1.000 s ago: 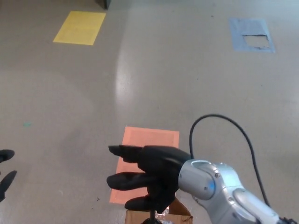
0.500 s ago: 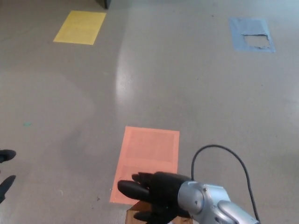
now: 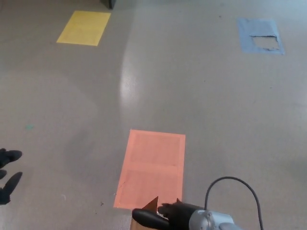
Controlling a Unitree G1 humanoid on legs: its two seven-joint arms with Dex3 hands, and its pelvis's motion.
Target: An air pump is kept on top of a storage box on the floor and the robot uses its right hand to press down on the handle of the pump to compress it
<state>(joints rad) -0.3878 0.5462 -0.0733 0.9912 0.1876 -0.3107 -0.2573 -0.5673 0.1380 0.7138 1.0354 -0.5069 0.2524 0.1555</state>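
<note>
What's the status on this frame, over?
Right hand low at bottom edge, over the box. Left hand idle at left edge, fingers apart. Pump not visible. Nothing in the way.

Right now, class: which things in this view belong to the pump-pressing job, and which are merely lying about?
Part of the job:
- right hand, low at the bottom edge
- storage box, only a brown corner showing
- The pump itself cannot be made out.

Just lying about:
- orange floor patch
- yellow floor patch
- blue floor patch
- left hand, idle at the left edge

Lab floor (image 3: 201, 96) (coloured taped patches (image 3: 151, 167))
</note>
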